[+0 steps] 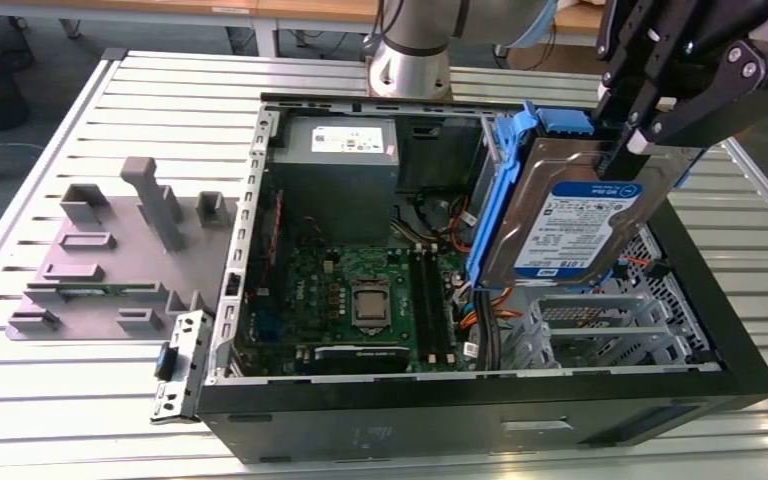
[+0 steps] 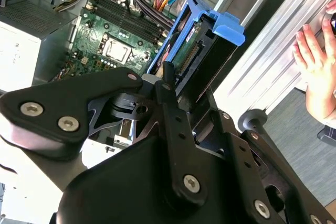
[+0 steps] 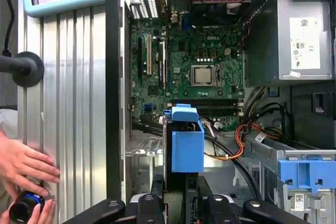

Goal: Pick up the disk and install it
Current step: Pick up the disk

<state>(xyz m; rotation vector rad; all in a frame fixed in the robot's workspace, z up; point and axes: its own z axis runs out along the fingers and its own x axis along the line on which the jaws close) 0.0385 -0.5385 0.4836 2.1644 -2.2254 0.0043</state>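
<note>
So the claw (image 1: 628, 150) is clamped on the upper end of the disk (image 1: 582, 225). The disk hangs tilted, label facing out, in the air over the open case (image 1: 491, 405), right above the metal drive cage (image 1: 598, 322) in the case's corner. As far as I can tell it isn't touching anything inside the case.

Stuff I'd worry about:

- The grip is only on one end, so the drive could swing or slip if one of its blue rails catches the cage's edge.
- The tilt doesn't look lined up with the cage, so going in crooked could jam it.
- There's a bundle of orange and black cables (image 3: 244, 135) inside the case right beside the cage, easy to snag or pinch.
- A person's hand (image 3: 23, 163) is resting on the worktop (image 3: 68, 103) just outside the case wall, kinda close to the arm.
</note>
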